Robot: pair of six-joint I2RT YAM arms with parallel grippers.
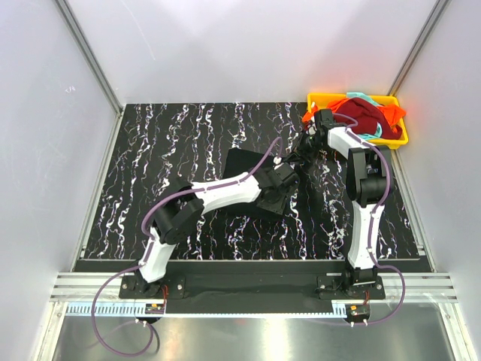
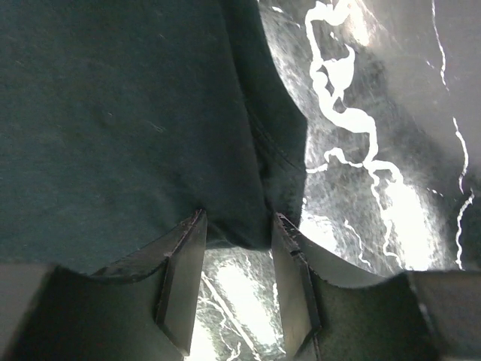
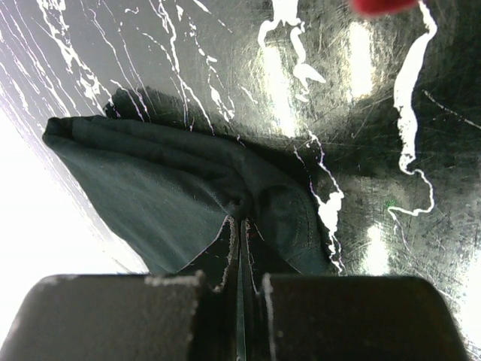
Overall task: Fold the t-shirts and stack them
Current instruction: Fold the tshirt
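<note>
Right hand (image 3: 240, 226) clenched, pinching a bunched fold of black soft-fabric t-shirt (image 3: 173, 173) on dark white-veined marble bench (image 3: 361, 113); left hand (image 2: 237, 226) released, tips straddling that shirt's hem at mid-bench; dark red fabric t-shirt (image 1: 361, 113) and bright orange fabric t-shirt (image 1: 393, 114) heaped in shallow yellow plastic tray (image 1: 322, 98), far right corner.

Overhead light glares white off the glossy marbled table (image 3: 361, 68) in both wrist views; near jaws blur.

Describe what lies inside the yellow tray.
A dark red t-shirt heaped on top, with an orange t-shirt and a teal t-shirt poking out around it. They cover the yellow tray's floor.
</note>
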